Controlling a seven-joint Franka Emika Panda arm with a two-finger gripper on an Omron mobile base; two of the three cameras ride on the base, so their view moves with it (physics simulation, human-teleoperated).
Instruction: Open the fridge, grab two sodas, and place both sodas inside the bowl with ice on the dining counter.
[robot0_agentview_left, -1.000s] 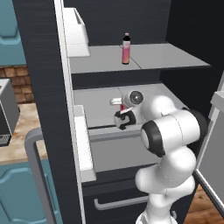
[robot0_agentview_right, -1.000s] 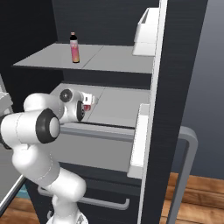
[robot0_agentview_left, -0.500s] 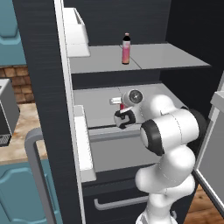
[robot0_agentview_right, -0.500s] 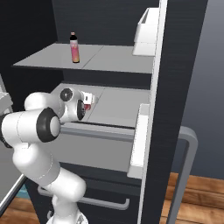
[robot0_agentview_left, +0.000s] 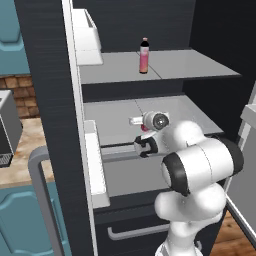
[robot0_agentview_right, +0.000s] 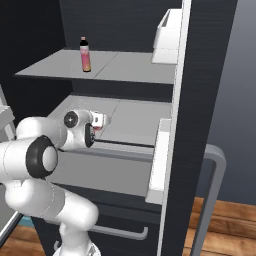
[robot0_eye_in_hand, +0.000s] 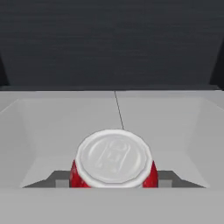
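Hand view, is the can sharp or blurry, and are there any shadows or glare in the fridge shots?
Hand view: the red can is close and slightly soft, its pale top evenly lit with no glare. Left base view: flat rendered light, a dark band of shade under the upper shelf, the pink bottle crisp. Right base view: the same even light, the fridge's back wall almost black.

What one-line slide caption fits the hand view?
Pincer closed around a red soda can just above the fridge's grey shelf.
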